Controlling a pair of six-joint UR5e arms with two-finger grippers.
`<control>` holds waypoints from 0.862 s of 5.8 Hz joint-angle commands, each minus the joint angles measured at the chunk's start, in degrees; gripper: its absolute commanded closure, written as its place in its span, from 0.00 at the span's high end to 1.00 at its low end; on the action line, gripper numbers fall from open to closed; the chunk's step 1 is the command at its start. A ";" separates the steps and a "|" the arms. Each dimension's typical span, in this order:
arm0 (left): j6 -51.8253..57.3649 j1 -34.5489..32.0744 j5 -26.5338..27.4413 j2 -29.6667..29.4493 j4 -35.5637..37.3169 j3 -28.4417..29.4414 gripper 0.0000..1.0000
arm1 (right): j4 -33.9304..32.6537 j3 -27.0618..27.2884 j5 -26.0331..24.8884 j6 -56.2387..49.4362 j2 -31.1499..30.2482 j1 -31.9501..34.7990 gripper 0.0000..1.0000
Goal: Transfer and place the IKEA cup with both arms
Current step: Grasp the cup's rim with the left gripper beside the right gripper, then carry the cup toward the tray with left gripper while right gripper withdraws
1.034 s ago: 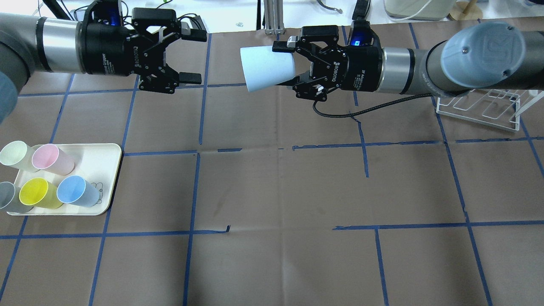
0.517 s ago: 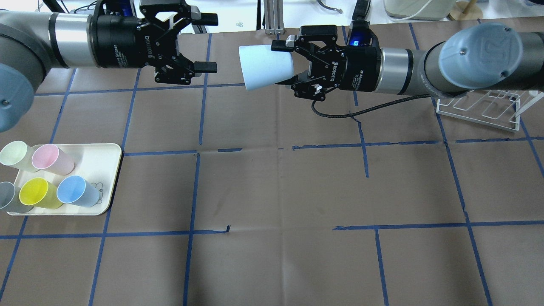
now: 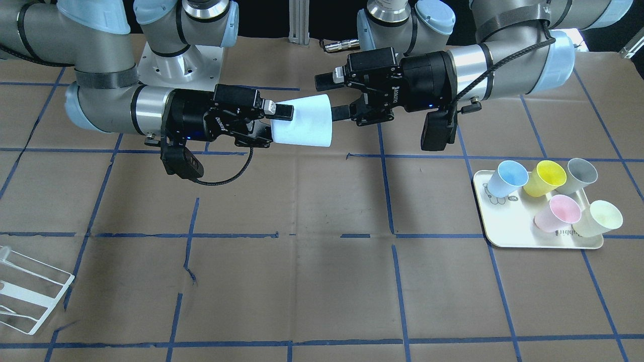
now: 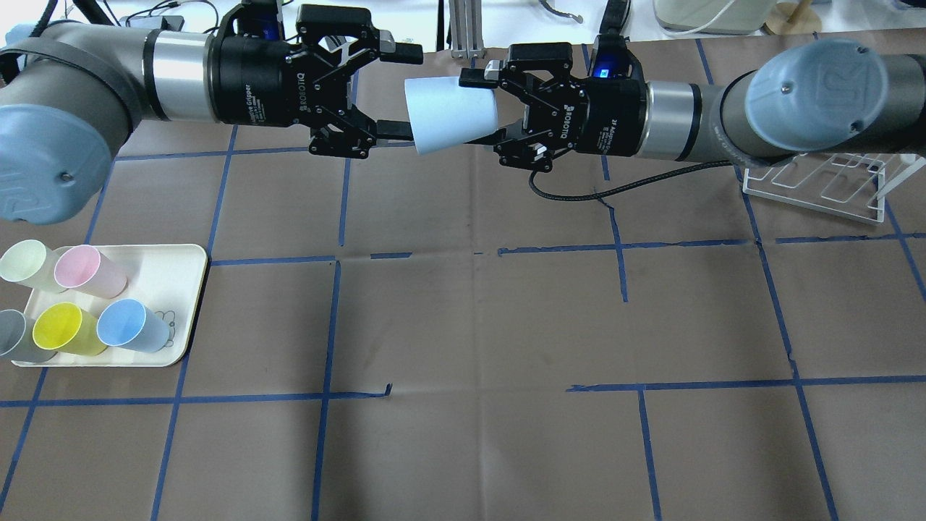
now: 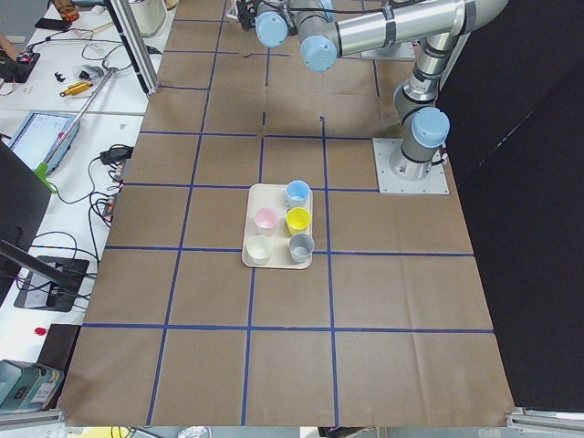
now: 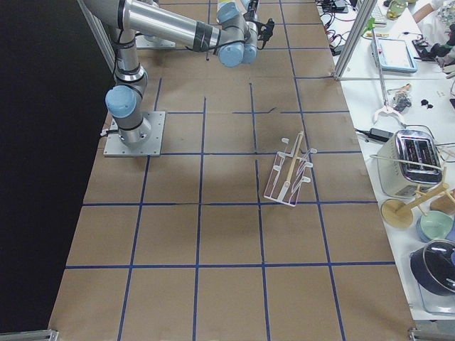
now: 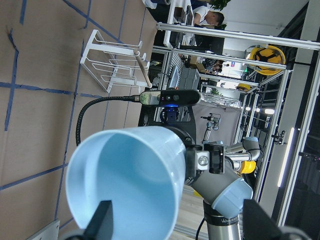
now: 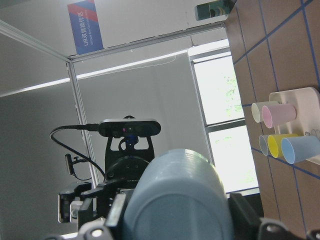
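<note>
My right gripper (image 4: 483,108) is shut on the narrow base of the pale-blue IKEA cup (image 4: 448,116) and holds it sideways above the table's far side, mouth towards my left arm. My left gripper (image 4: 404,90) is open right at the cup's mouth. One finger (image 4: 394,130) reaches the mouth, and the other (image 4: 405,51) stands outside the rim. In the front-facing view the cup (image 3: 302,124) sits between the right gripper (image 3: 275,126) and the left gripper (image 3: 332,96). The left wrist view looks into the cup's blue inside (image 7: 125,185).
A cream tray (image 4: 170,268) at the near left holds several cups, among them a second blue cup (image 4: 130,325), a yellow cup (image 4: 65,329) and a pink cup (image 4: 87,269). A white rack (image 4: 817,189) stands at the right, under my right arm.
My left arm has moved right, bringing its open gripper up to the cup's mouth. My right gripper has kept the cup almost still.
</note>
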 commanded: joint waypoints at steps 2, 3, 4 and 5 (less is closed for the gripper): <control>0.26 -0.51 0.12 0.34 0.03 -0.33 0.00 | 0.00 -0.14 0.00 0.06 -0.09 0.01 0.66; 0.26 -0.51 0.12 1.13 0.20 -0.16 0.00 | 0.00 -0.14 0.00 0.06 0.00 0.01 0.67; 0.08 -0.51 0.12 1.14 0.72 -0.24 0.00 | 0.09 -0.31 0.09 0.58 0.00 -0.08 0.86; -0.09 -0.51 0.12 1.31 0.82 -0.24 0.00 | 0.26 -0.49 -0.09 1.81 0.00 -0.25 1.00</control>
